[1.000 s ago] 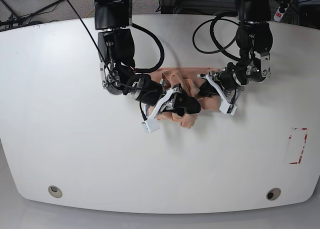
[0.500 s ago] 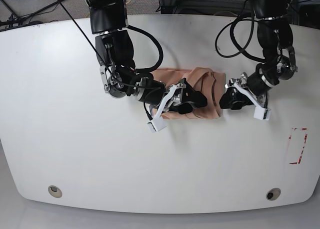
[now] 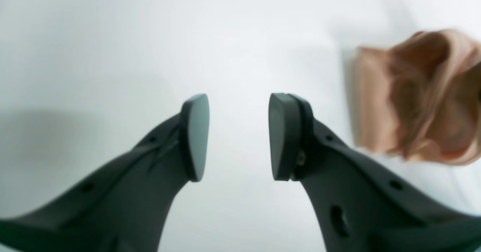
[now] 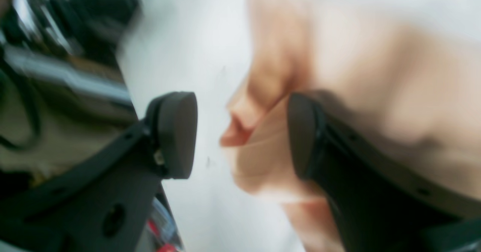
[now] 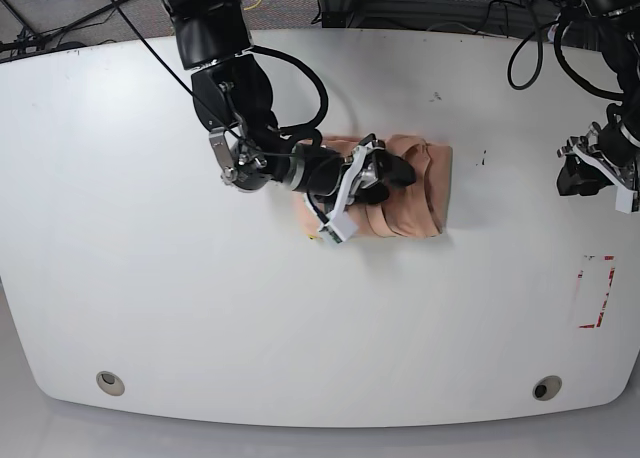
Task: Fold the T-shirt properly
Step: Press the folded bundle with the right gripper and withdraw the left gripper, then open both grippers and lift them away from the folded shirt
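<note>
Mid-table, the T-shirt point(image 5: 410, 188) lies bunched: soft, light, best pinched at an edge fold. Right gripper point(image 4: 240, 135) jaws apart over it; left gripper point(image 3: 238, 137) apart, empty, far right.

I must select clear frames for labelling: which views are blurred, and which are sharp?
Right wrist view: strongly smeared, T-shirt and background indistinct. Left wrist view: left gripper pads sharp, the shirt soft. Base view: sharp overall, even light on the table.

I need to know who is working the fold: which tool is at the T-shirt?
The right tool, on the T-shirt, jaws apart around a fold. The left tool is off over bare table, open and empty.
</note>
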Controlling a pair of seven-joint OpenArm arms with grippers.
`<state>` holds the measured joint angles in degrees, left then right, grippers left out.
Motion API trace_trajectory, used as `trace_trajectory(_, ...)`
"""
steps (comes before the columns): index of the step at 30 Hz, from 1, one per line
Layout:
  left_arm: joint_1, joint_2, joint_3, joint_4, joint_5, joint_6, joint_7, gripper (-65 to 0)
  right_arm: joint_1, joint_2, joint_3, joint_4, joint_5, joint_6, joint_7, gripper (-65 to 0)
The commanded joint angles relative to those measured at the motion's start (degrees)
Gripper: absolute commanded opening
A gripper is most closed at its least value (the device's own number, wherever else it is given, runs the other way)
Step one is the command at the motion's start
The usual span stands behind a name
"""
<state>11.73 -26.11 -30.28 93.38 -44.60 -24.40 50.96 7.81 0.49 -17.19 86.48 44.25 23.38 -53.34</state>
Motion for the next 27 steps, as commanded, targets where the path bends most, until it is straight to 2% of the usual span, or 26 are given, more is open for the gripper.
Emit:
trace_trajectory(1, -0.1, -2.0, -0.5, 1.3, 0.5, -0.2, -1.1, -40.6, 2.0, -1.1, -2.1, 3.1, -4.1, 0.6, 1.5, -29.0)
trace_trajectory(6, 1.4, -2.1, -0.7, 1.3, 1.4, -0.2, -1.2, -40.6, 2.1, -4.5, -3.6, 6.8, -18.6, -1.4, 1.5, -28.9)
trace_trajectory(10, 2.8, -1.9, -0.7, 1.3, 1.4, -0.2, -1.3, -40.6, 2.7, -7.5, -3.2, 7.4, -28.1, -0.7, 1.8, -29.0)
trace_trajectory(14, 3.0, -1.7, -0.6, 1.2, 1.4, -0.2, -1.3, -40.6, 3.2, -7.3, -3.0, 9.9, -29.2, -0.1, 5.5, -29.3)
trace_trajectory(18, 3.2, -1.6, -0.5, 1.1, 1.4, -0.2, -1.3, -40.6, 3.3, -5.4, 0.2, 10.6, -29.2, 0.1, 8.3, -29.3)
trace_trajectory(23, 4.1, -1.6, -0.4, 1.1, 1.4, -0.2, -1.4, -40.6, 3.1, -2.4, 0.5, 8.9, -29.2, 0.1, 11.6, -29.6)
trace_trajectory(24, 4.1, -1.6, -0.4, 1.1, 1.4, -0.2, -1.4, -40.6, 3.0, -1.9, 0.5, 7.8, -29.2, 0.1, 12.6, -30.4)
trace_trajectory(27, 4.2, -1.6, -0.4, 1.1, 1.4, -0.2, -1.4, -40.6, 2.7, -0.9, 0.6, 4.6, -29.2, 0.1, 15.5, -38.0)
